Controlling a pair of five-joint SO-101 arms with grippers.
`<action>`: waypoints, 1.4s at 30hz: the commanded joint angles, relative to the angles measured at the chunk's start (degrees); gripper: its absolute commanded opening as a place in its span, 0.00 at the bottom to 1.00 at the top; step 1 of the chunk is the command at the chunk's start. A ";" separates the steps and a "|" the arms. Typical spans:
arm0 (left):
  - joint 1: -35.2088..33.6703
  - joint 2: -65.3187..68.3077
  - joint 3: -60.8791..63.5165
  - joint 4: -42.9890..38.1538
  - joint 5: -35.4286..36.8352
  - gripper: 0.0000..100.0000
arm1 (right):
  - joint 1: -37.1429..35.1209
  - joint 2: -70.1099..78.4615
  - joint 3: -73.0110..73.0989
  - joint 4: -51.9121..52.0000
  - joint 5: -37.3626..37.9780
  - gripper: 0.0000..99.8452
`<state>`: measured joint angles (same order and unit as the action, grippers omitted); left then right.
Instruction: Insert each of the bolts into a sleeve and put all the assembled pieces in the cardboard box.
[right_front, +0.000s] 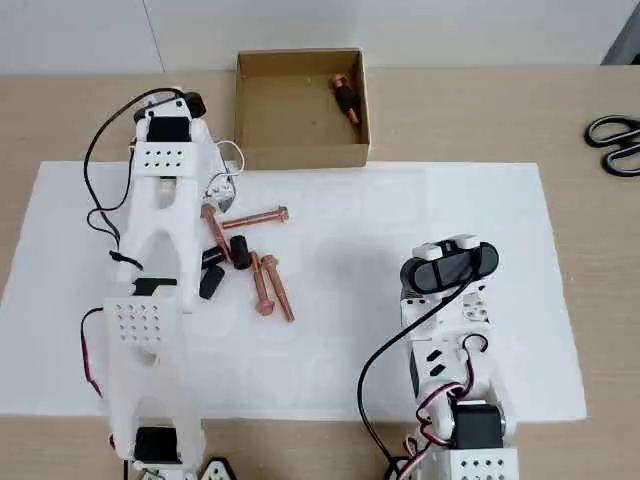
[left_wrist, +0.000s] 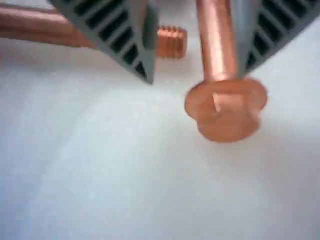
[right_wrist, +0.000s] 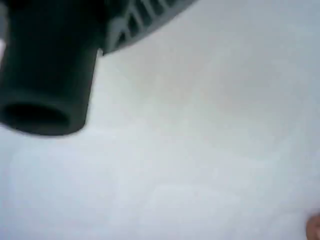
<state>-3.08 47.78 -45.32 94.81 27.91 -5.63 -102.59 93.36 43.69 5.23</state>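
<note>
Left gripper (left_wrist: 195, 74): you're looking at it spread open, sitting low over the white sheet (right_front: 400, 200) at the far end of the left arm, with its fingers straddling a bolt.
Straddled bolt (left_wrist: 216, 50): its shaft is leaning against one finger (left_wrist: 272, 25), while the other finger (left_wrist: 120, 40) is standing clear of it. The flanged head is pointing away from the arm bases. You can't tell whether the head is touching the sheet.
Right gripper (right_front: 448, 258): it's clamping a black sleeve and hanging over the right half of the sheet, well apart from the pile of parts.
Held sleeve (right_wrist: 47, 75): its open end is facing the sheet, and a ridged finger (right_wrist: 142, 20) is pressing against its side.
Second bolt (left_wrist: 172, 41): it's lying flat on the sheet just behind the left fingers, with its threaded end nearest them.
Pair of bolts (right_front: 270, 287): they're lying side by side on the sheet, nearer the arm bases than the left gripper.
Loose sleeves (right_front: 240, 250): they're lying on the sheet between the left arm and the pair of bolts.
Box (right_front: 300, 157): it's sitting on the table (right_front: 590, 100) just past the far edge of the sheet, near the left gripper.
Assembled piece (right_front: 346, 97): it's lying inside the box by the right wall.
Scissors (right_front: 612, 145): they're lying on bare table at the right edge.
</note>
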 joint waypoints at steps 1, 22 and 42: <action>-0.88 0.97 -3.30 0.35 0.09 0.11 | 0.48 -1.19 -0.35 -1.54 0.26 0.00; -1.14 8.97 -4.26 5.45 0.09 0.11 | 0.48 -1.19 -0.35 -1.54 0.18 0.00; 2.11 8.97 -11.21 5.54 0.00 0.01 | 0.48 -1.19 -0.35 -1.54 0.18 0.00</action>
<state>-1.85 56.84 -53.58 98.95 28.18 -5.63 -102.59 93.36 43.69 5.23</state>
